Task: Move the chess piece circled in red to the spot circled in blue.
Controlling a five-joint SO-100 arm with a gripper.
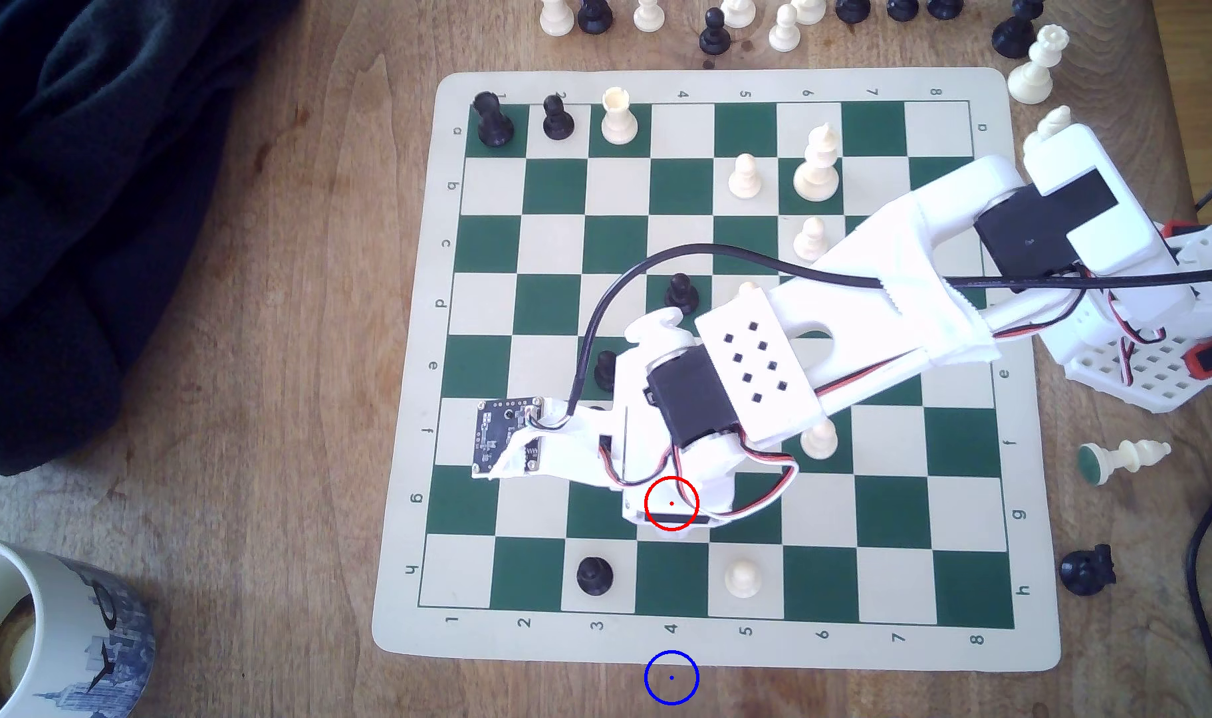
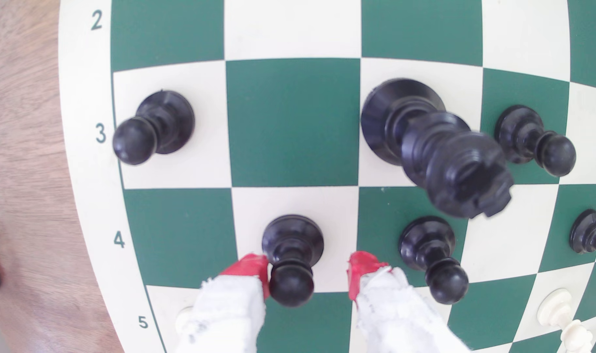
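Note:
In the wrist view a small glossy black pawn (image 2: 291, 258) stands upright on a cream square of row 4. My gripper (image 2: 308, 271) is open around it, one red-tipped finger (image 2: 250, 268) close against the pawn's head and the other (image 2: 361, 268) a gap away. In the exterior view the thin red ring (image 1: 671, 503) lies over my gripper's white body, which hides the pawn beneath. The blue ring with its centre dot (image 1: 671, 677) marks bare brown wood just past the board's near edge, below column 4.
A tall black piece (image 2: 435, 149) and other black pawns (image 2: 432, 258) stand close by. On the board (image 1: 409, 649) are a black pawn (image 1: 594, 574) and a white pawn (image 1: 742, 577). A mug (image 1: 43, 621) sits at the exterior view's lower left, dark cloth (image 1: 71, 207) at the upper left.

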